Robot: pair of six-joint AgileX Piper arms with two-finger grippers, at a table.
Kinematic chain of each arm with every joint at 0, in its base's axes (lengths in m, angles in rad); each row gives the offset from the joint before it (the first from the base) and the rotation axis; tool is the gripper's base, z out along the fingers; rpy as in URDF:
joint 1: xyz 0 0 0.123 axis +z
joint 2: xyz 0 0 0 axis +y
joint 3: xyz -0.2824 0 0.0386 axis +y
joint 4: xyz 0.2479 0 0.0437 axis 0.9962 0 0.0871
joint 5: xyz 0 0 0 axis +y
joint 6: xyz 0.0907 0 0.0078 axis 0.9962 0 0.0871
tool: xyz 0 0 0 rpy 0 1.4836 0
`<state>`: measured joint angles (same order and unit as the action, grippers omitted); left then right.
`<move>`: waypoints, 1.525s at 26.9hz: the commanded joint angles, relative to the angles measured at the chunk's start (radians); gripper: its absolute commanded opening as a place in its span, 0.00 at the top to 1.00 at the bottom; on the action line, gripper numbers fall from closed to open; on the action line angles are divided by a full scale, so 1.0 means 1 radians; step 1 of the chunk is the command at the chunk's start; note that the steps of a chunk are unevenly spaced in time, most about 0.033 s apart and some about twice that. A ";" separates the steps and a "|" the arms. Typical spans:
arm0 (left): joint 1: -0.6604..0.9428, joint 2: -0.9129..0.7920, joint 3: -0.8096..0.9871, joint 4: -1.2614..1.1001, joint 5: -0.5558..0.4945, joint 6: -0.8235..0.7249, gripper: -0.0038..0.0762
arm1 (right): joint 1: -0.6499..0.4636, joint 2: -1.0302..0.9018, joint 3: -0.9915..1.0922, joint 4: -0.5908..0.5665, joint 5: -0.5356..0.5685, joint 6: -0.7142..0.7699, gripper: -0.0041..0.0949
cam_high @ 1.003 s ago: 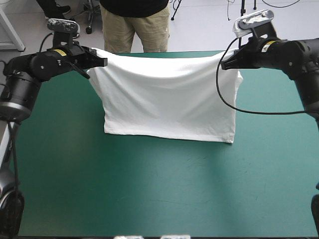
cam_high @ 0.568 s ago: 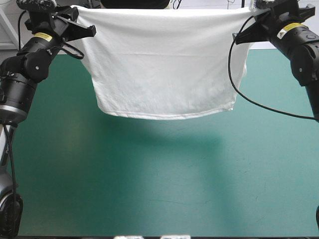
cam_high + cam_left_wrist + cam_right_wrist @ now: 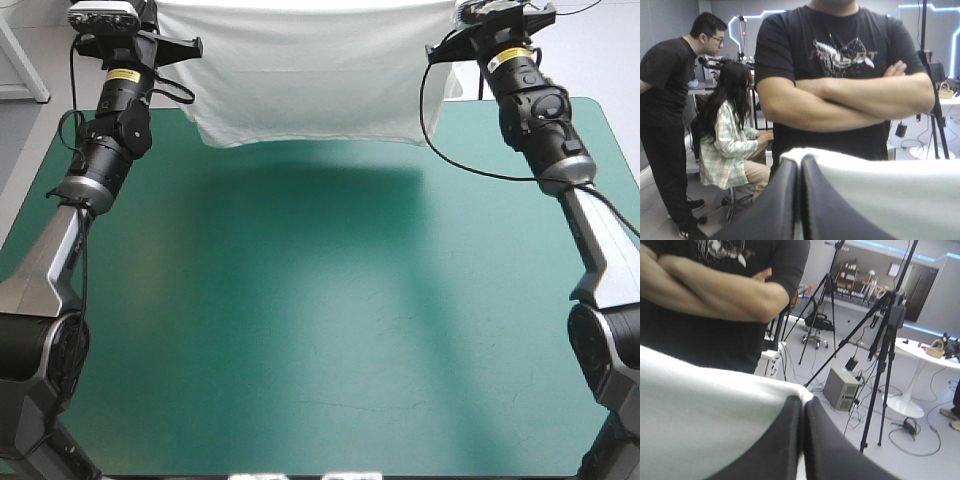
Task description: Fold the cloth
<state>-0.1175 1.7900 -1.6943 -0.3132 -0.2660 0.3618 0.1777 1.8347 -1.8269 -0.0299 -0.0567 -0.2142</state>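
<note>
Currently the T-shirt (image 3: 305, 80) is off the table (image 3: 320, 330), hung as one white sheet in the air over the far edge. It is stretched wide between the two arms, top edge taut and nearly level, lower edge hanging free.

Below it a broad shadow (image 3: 320, 190) lies on the teal-green cover. The lower edge seems to clear the surface, though from the high view alone I cannot be sure of the gap.

Left gripper (image 3: 800, 159): black fingers pressed together, almost fully closed, with the cloth's upper corner pinched between them. White fabric runs off to one side of the fingers.

Right gripper (image 3: 803, 400): same condition, fingers all but meeting, the opposite upper corner clamped, fabric spreading away on the other side.

Both arms are raised high and reach toward the far corners.

Progress, as judged: early. The shirt is picked up and opened out, with no crease or fold visible in it. Left to do: lay it flat on the cover, then make every fold and finish as a bundle.
</note>
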 commanded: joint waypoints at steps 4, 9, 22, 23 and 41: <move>-0.004 -0.005 0.120 -0.005 -0.043 0.006 0.96 | -0.007 0.009 0.115 -0.004 -0.100 0.095 0.97; -0.004 -0.016 0.275 -0.009 0.028 -0.004 0.96 | -0.007 -0.025 0.231 -0.004 -0.017 0.114 0.98; -0.001 -0.149 0.322 0.001 0.758 -0.005 0.96 | -0.007 -0.152 0.338 0.224 0.655 -0.068 0.98; -0.001 -0.155 0.322 0.017 0.815 -0.005 0.96 | -0.007 -0.158 0.338 0.252 0.709 -0.077 0.98; 0.000 -0.244 0.360 0.175 1.258 -0.065 0.96 | -0.007 -0.263 0.371 0.205 1.023 -0.033 0.97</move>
<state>-0.1175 1.6195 -1.3370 -0.1600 0.9829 0.3328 0.1770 1.6509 -1.4538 0.1857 0.9649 -0.2618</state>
